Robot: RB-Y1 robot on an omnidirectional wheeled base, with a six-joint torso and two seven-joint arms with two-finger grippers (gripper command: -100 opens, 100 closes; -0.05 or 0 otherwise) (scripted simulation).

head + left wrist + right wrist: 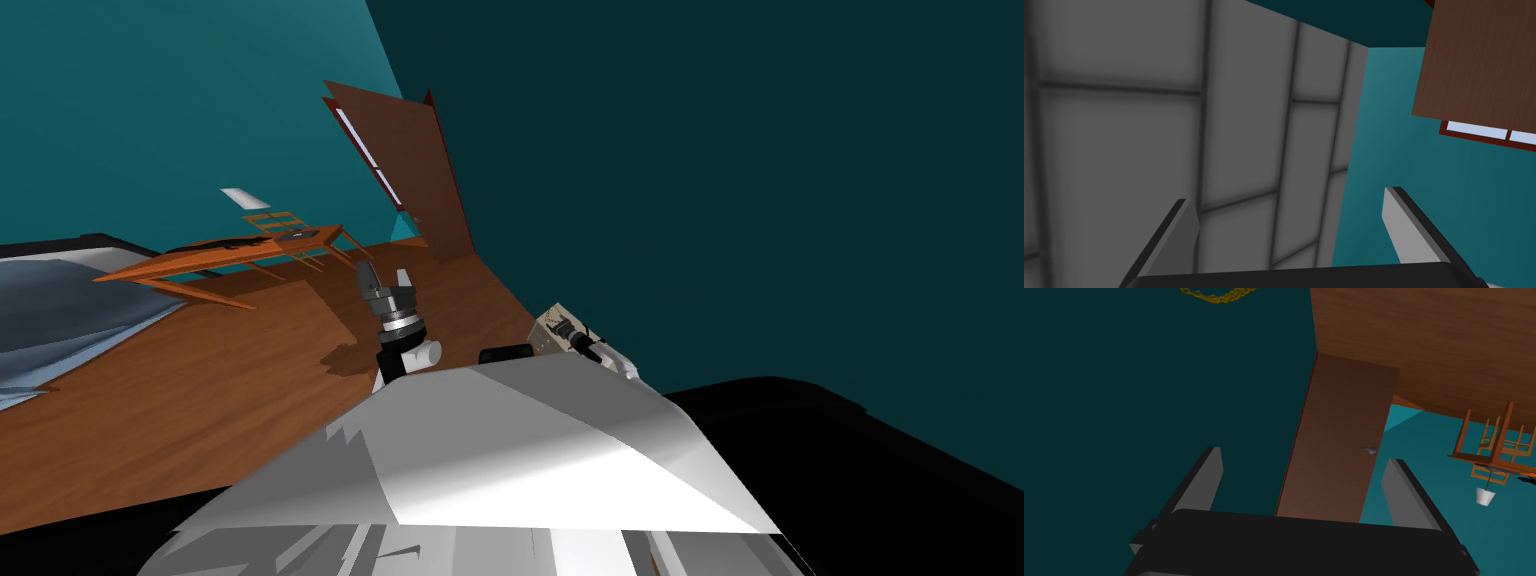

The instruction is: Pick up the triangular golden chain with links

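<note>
A short run of the golden chain (1216, 295) shows against a dark teal wall, well beyond the fingertips of the right gripper (1304, 458). It sits on the side of the brown door (1344, 438) away from the wooden table (1494, 453). What it rests on or hangs from cannot be made out. The right gripper's two fingers stand apart with nothing between them, aimed at the door's edge, not at the links. In the head view the left gripper (385, 280) rises at mid-frame over the wooden floor (250, 380), its fingers also spread and empty.

The task appears to be at the search-and-approach step, with no reach begun and the chain untouched. The next move probably calls for swinging the right hand until the links lie between its fingers. After that it must close the long gap with the fingers kept spread. Thin, loose links may slip from such narrow blades.
</note>
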